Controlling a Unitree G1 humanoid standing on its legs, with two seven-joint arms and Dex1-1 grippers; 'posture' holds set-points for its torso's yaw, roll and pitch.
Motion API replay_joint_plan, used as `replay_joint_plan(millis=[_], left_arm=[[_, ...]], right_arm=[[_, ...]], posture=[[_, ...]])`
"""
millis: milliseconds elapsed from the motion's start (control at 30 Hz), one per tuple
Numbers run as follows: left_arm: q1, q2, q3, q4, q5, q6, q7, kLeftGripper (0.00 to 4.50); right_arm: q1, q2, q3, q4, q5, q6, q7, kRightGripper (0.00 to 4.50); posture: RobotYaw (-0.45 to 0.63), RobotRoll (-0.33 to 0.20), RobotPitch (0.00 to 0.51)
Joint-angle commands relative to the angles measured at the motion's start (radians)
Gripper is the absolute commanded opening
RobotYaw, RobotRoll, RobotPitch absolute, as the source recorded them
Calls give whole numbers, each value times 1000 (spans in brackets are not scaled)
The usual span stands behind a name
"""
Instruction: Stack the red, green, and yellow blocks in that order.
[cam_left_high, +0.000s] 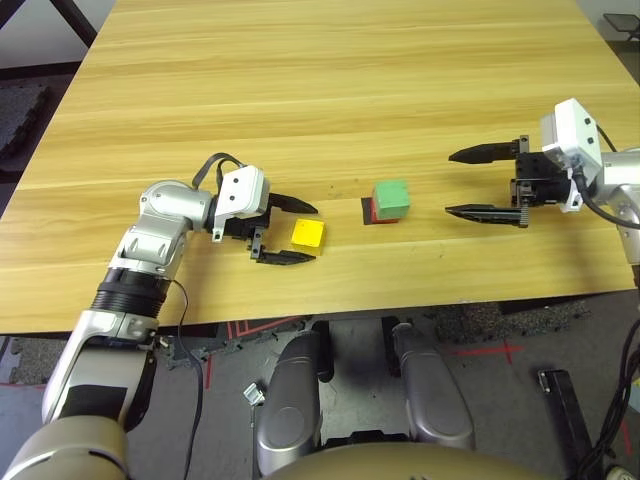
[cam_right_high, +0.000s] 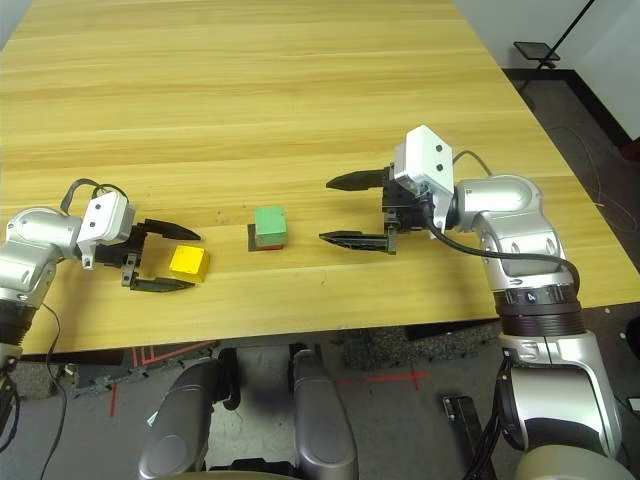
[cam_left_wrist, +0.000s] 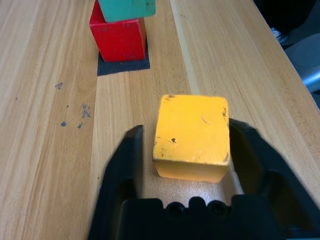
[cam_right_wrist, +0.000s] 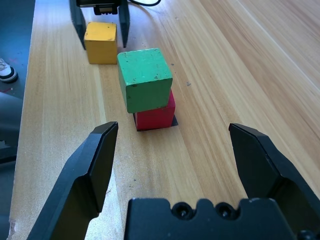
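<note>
The green block (cam_left_high: 391, 198) rests on the red block (cam_right_wrist: 157, 115), turned slightly askew, and the red one stands on a flat black patch (cam_left_wrist: 122, 65) near the table's front middle. To their left the yellow block (cam_left_high: 308, 234) lies on the table between the fingers of my left gripper (cam_left_high: 314, 233), which is open. One finger is close against the block and the other leaves a small gap. My right gripper (cam_left_high: 450, 183) hovers to the right of the stack, wide open, with nothing in it.
The wooden table (cam_left_high: 330, 80) stretches far behind the blocks. Its front edge (cam_left_high: 400, 305) runs just below both grippers. A black stand (cam_right_high: 535, 50) is on the floor beyond the table's far right corner.
</note>
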Motion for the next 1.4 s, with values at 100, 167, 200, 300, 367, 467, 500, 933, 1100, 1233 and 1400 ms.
replay_joint_plan(millis=[100,167,200,300,367,467,500,933,1100,1233,1400], left_arm=[[-8,-8,-20,38,22,-22,-12,1951],[-14,-11,-21,47,25,-28,-13,1951],[-19,-12,-21,50,25,-27,-13,1951],[-46,-15,-13,37,19,-5,-2,1951],[-79,-22,-2,-1,1,58,20,1951],[-136,-28,6,-79,-23,194,62,1951],[-148,-25,5,-105,-29,226,67,1951],[-257,-13,4,-346,-108,565,141,1951],[-304,-28,-28,-324,-53,581,207,1951],[-320,-49,-67,-336,-27,587,237,1951],[-303,-70,-107,-348,-14,580,236,1951]], right_arm=[[1,1,10,-2,-11,-19,6,4500],[1,1,10,-2,-11,-22,6,4500],[0,1,11,0,-12,-24,6,4500],[-2,1,11,3,-13,-28,5,4500],[-3,1,10,4,-14,-30,4,4500],[1,3,10,2,-14,-32,0,4500],[3,5,11,2,-15,-34,-1,4500],[2,24,15,31,-31,-64,-12,4500],[-5,28,14,47,-36,-73,-12,4500],[-13,32,13,61,-41,-80,-13,4500],[-6,31,6,51,-40,-76,-17,4500]], posture=[[172,45,248],[170,44,244],[170,44,240],[170,45,237],[170,50,232],[173,57,233],[173,60,234],[179,84,229],[181,90,228],[180,92,229],[171,91,235]])
